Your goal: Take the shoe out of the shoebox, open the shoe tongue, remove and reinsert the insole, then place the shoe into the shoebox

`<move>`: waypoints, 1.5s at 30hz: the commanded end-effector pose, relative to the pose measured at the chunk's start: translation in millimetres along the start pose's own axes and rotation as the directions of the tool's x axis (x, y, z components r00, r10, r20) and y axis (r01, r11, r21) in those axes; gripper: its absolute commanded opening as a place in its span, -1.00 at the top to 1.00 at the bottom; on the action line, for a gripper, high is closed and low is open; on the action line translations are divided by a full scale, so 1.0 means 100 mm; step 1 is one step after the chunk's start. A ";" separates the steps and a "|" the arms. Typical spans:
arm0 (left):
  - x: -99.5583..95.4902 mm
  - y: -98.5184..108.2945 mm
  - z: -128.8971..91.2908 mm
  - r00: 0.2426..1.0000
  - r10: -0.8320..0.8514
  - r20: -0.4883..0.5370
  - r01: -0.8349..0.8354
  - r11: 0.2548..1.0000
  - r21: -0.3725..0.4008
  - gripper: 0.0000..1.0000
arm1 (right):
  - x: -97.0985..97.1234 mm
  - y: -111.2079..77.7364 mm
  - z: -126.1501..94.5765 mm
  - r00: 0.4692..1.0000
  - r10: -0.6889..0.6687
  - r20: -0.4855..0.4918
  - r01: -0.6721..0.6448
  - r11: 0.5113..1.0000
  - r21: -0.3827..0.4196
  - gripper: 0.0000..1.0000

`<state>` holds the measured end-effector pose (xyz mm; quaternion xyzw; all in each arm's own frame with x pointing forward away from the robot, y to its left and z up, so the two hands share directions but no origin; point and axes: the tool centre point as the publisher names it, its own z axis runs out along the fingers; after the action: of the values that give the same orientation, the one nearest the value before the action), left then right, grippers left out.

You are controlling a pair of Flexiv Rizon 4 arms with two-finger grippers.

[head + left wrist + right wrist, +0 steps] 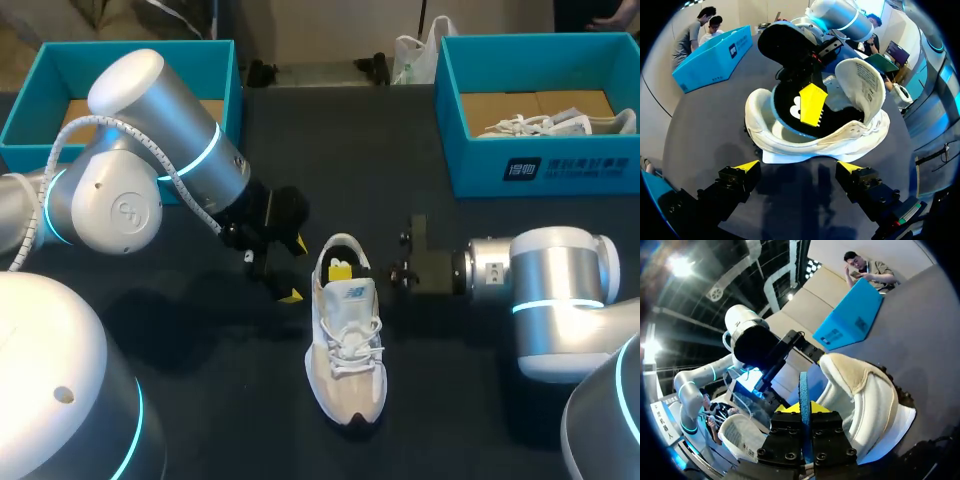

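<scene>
My right gripper (803,412) pinching the insole (803,385) at the mouth of the shoe (347,350).
Its fingers are closed nearly together on the thin blue-edged insole over the heel opening, I judge to feed it in or draw it out (which, I can't say). My left gripper (798,167) hangs spread wide and empty just to the left of the heel, likely to steady the shoe. The tongue (860,82) is pulled up, keeping the mouth clear. The shoe lies on the table (230,420), well apart from the shoebox (540,165).
</scene>
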<state>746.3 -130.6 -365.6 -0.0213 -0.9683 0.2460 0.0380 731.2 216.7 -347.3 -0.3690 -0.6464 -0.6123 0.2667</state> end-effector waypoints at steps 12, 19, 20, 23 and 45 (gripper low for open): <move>0.01 0.01 0.01 1.000 0.000 0.004 0.000 1.000 0.000 -1.00 | 0.17 0.05 0.04 0.997 -0.061 0.037 0.060 0.998 0.022 0.09; 0.01 0.01 0.01 1.000 0.000 0.004 0.000 1.000 0.000 -1.00 | 0.18 0.18 0.01 0.995 -0.092 0.049 0.090 0.995 0.036 0.20; 0.01 0.01 0.01 1.000 0.000 0.004 0.000 1.000 0.000 -1.00 | 0.17 0.19 0.00 0.994 -0.092 0.050 0.090 0.995 0.037 0.25; 0.01 0.01 0.01 1.000 0.000 0.004 0.000 1.000 0.000 -1.00 | 0.12 0.21 0.01 0.995 -0.090 0.049 0.088 0.995 0.036 0.45; 0.01 0.01 0.01 1.000 0.000 0.004 0.000 1.000 0.000 -1.00 | 0.05 -0.07 0.03 0.995 -0.007 0.097 0.002 0.999 0.055 0.80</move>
<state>746.3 -130.6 -365.6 -0.0213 -0.9683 0.2460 0.0380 726.9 219.3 -353.4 -0.3850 -0.6733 -0.5801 0.2490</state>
